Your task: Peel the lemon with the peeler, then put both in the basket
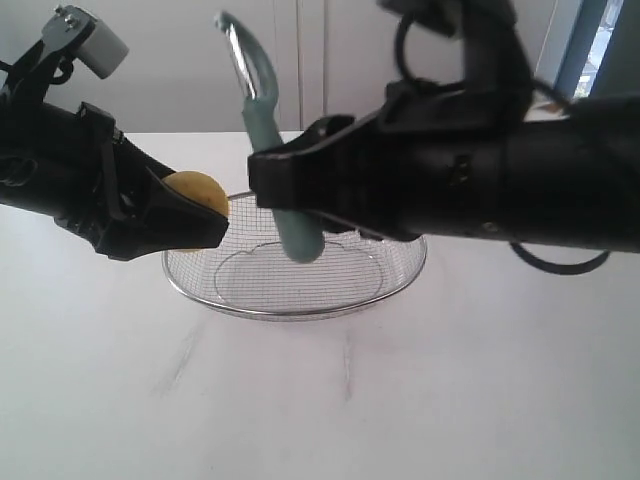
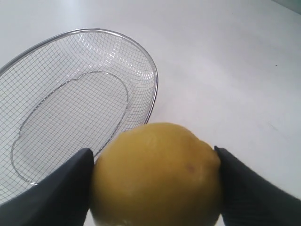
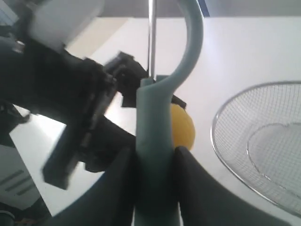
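The basket [image 1: 290, 313] stood on the table [image 1: 450, 400], in the middle. The lemon [image 1: 200, 190] was above its left rim, inside the left gripper [image 1: 215, 215]. Right of the lemon, the peeler [image 1: 262, 110] stood almost upright over the basket, in the right gripper [image 1: 265, 185].

White tabletop [image 1: 450, 400]: matte, lies under both grippers and runs on toward the camera. Two faint grey streaks on it: one [image 1: 180, 362] below the left gripper [image 1: 205, 215], the other [image 1: 347, 365] below the right gripper [image 1: 272, 180]. Pale panelled wall [image 1: 310, 60] behind both, with vertical seams. Blue strip [image 1: 580, 45] beyond the right gripper's arm, possibly a window frame; too blurred to confirm.
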